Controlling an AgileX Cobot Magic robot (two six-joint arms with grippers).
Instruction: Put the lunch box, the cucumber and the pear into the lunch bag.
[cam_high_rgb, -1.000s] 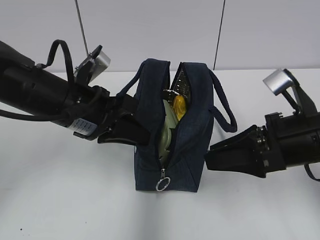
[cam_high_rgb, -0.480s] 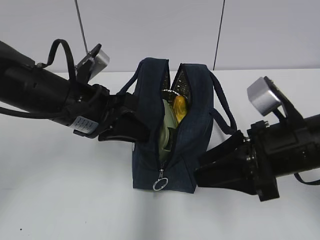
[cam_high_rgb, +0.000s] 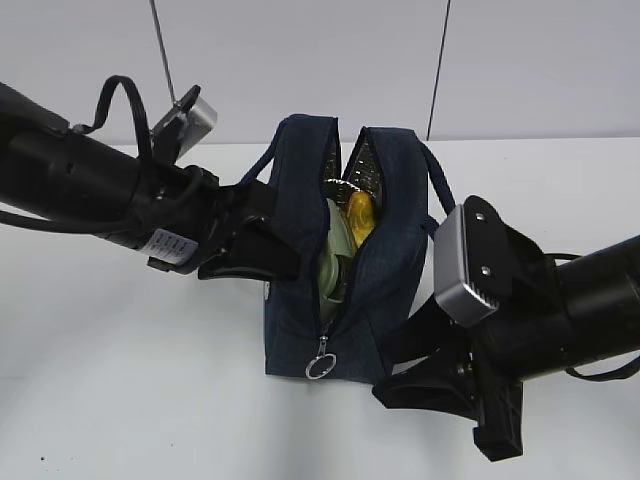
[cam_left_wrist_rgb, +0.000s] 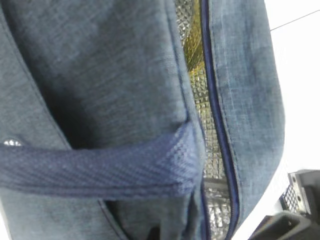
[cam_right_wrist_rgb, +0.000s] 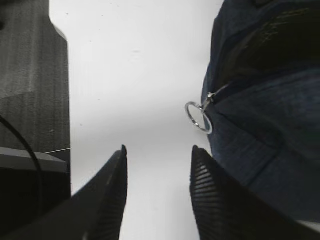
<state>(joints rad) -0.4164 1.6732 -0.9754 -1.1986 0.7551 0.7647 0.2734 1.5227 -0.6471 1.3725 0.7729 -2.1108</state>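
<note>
Left gripper (cam_high_rgb: 262, 262) jaws closed; right gripper (cam_right_wrist_rgb: 157, 165) jaws apart, empty.

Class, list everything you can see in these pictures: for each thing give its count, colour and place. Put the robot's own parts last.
lunch bag: one, dark navy, upright mid-table, top unzipped.
ring pull: one, silver metal, hanging at the zip's lower front end.
foil lining: silver, inside the bag's mouth.
lunch box: one, pale green, inside the bag.
pear: one, yellow-orange, inside the bag behind the box.
cucumber: not visible.
table: one, white.
left pincer: black, shut, at the bag's left side.
right pincer: black, open, empty, near the ring pull.
</note>
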